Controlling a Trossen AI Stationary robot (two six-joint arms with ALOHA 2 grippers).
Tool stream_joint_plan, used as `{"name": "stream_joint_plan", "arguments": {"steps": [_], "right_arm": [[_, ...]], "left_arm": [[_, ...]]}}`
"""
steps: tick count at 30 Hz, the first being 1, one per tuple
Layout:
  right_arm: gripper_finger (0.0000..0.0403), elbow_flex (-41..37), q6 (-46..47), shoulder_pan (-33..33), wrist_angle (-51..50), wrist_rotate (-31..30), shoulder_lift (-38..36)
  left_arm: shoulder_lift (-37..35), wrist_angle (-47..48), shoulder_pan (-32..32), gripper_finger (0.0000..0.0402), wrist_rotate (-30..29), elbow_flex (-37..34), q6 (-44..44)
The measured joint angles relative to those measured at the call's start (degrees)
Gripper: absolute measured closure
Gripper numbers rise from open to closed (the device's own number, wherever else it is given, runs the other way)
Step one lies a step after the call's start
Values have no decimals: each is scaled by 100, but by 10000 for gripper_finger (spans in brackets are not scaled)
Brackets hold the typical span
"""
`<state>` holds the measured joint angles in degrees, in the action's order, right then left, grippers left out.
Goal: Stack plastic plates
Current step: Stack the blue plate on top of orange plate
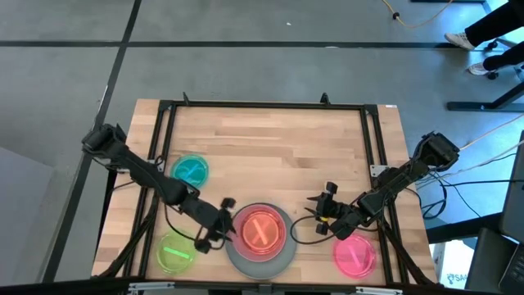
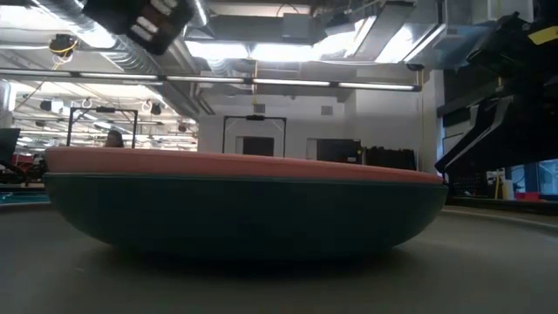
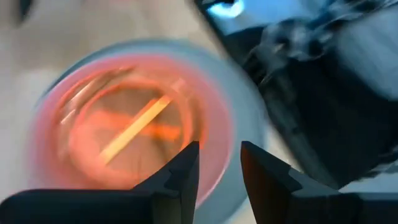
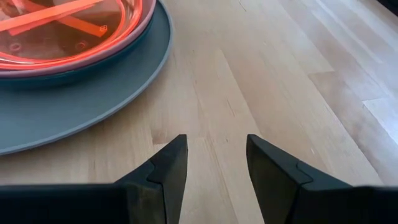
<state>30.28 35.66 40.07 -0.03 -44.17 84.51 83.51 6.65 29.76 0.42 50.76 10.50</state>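
Note:
A stack of plates (image 1: 260,233) sits at the table's near edge: a large grey plate (image 4: 74,106) at the bottom, then dark teal (image 2: 244,214), pale pink (image 2: 244,163) and a small translucent orange plate (image 3: 124,124) on top. Three small plates lie alone on the wood: teal (image 1: 190,170), lime-green (image 1: 174,252) and hot-pink (image 1: 354,254). My left gripper (image 1: 225,223) is open at the stack's left rim; in its wrist view the left gripper (image 3: 219,149) stands over the pink and grey rims. My right gripper (image 1: 321,211) is open just right of the stack; in its wrist view the right gripper (image 4: 216,140) is low over bare wood.
A black frame (image 1: 262,105) borders the wooden table (image 1: 270,156), whose far strip is bare. Cables run along both sides by the arms. A person's feet (image 1: 471,41) show on the floor beyond the far right corner.

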Motion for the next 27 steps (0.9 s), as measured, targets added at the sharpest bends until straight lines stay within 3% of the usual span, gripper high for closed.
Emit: {"name": "stream_joint_plan", "arguments": {"steps": [7,12,17,27], "right_arm": [[247,0,9,0,7,1,0],[247,0,9,0,15,3,0],[247,0,9,0,17,2,0],[247,0,9,0,17,1,0]], "left_arm": [[-678,2361,118,291,-1941,0,1231],[-748,4042,112,291,-2636,-2,2900],[-746,4521,-8,291,-2626,-313,4064],[-743,4280,-942,291,-1970,-1298,4306]]}}
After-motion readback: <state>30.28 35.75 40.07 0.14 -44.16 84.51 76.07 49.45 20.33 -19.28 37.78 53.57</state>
